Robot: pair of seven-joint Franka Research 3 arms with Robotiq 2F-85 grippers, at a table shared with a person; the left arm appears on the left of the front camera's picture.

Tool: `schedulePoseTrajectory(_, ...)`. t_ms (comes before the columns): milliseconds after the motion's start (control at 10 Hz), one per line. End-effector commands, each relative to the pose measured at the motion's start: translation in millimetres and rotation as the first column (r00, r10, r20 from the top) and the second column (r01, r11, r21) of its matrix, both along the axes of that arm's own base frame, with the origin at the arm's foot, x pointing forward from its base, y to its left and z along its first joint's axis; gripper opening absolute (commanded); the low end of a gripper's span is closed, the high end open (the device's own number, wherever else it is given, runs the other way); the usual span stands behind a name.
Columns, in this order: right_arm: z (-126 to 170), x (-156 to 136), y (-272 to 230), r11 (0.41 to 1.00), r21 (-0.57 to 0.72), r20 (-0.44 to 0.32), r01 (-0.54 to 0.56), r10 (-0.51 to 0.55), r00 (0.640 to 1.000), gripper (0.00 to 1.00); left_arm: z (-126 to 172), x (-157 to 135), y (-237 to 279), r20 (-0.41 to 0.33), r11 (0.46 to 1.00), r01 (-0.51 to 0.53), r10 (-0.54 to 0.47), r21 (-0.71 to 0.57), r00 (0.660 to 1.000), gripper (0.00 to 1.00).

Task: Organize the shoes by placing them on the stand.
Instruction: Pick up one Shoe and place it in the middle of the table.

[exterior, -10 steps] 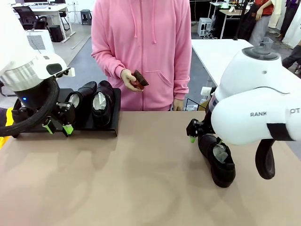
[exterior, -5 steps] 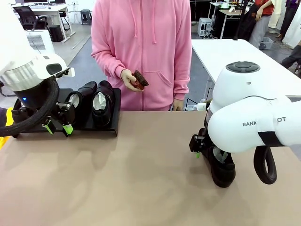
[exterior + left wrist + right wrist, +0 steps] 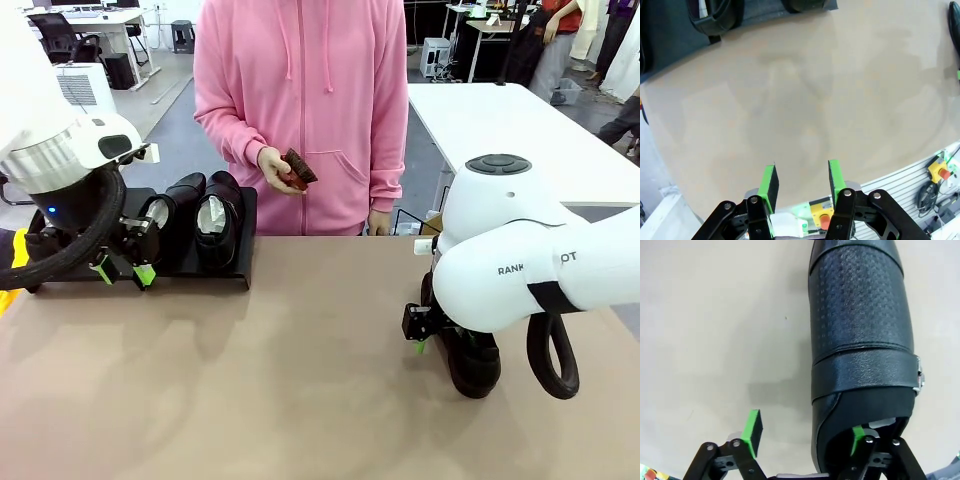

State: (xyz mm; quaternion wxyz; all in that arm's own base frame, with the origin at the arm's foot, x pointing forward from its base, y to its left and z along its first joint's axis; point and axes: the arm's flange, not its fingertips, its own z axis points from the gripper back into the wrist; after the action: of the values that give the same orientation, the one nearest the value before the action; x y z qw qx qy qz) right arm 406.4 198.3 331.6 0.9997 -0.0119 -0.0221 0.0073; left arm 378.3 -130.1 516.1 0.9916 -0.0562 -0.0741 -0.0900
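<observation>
Shiny black leather shoe (image 3: 860,335) lies alone on the tan table (image 3: 280,380), on the robot's right side. It has a bumpy dotted top, a strap with a small buckle, and white paper inside. The right claw (image 3: 805,434) is down low over the heel end. One green finger is inside the shoe's opening and the other (image 3: 753,426) is outside, next to the side wall. The fingers are spread apart with that wall between them, and they do not look pressed on it yet. So the shoe is not held yet.

I think the step is to grab this shoe. To do it well, the claw should squeeze the side wall slowly and firmly. Shiny leather is slippery, so it must grip tight before lifting. It should lift straight up so the toe does not drag.

Three more black shoes (image 3: 205,215) already sit on the flat black stand (image 3: 244,250) at the far left. The left claw (image 3: 124,271) hangs just in front of the stand. Its fingers are partly spread and hold nothing. A person in a pink hoodie holds a small brown brush (image 3: 298,167).
</observation>
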Motion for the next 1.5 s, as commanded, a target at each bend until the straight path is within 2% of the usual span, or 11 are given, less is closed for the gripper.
schedulePoseTrajectory(0,11.1,4.7,-1.8,1.000,0.021,0.028,-0.009,0.008,1.000,0.49,1.1,-0.3,3.7,-0.003,1.000,0.014,-0.014,-0.010,1.000,0.54)
schedulePoseTrajectory(200,11.3,6.2,-3.5,1.000,0.016,0.025,0.005,-0.005,1.000,0.13,1.1,-0.3,3.7,-0.003,1.000,0.014,-0.014,-0.010,1.000,0.54)
schedulePoseTrajectory(300,9.2,7.6,-4.1,1.000,0.009,0.015,0.010,-0.010,1.000,0.00,1.1,-0.3,3.7,-0.003,1.000,0.014,-0.014,-0.010,1.000,0.54)
schedulePoseTrajectory(600,13.4,11.9,-8.9,0.998,-0.038,0.034,0.052,-0.051,0.998,0.00,1.1,-0.3,3.7,-0.003,1.000,0.014,-0.014,-0.010,1.000,0.54)
schedulePoseTrajectory(800,35.2,10.2,-3.2,0.986,-0.071,0.089,0.148,-0.141,0.986,0.00,1.1,-0.3,3.7,-0.003,1.000,0.014,-0.014,-0.010,1.000,0.54)
schedulePoseTrajectory(1000,68.4,3.0,14.2,0.977,-0.048,0.174,0.208,-0.197,0.965,0.00,1.1,-0.3,3.7,-0.003,1.000,0.014,-0.014,-0.010,1.000,0.54)
schedulePoseTrajectory(1200,106.7,-19.2,70.8,0.980,0.060,0.252,0.191,-0.200,0.947,0.00,1.1,-0.3,3.7,-0.003,1.000,0.014,-0.014,-0.010,1.000,0.54)
schedulePoseTrajectory(1400,114.2,-39.6,133.5,0.988,0.109,0.262,0.113,-0.138,0.955,0.00,1.1,-0.3,3.7,-0.003,1.000,0.014,-0.014,-0.010,1.000,0.54)
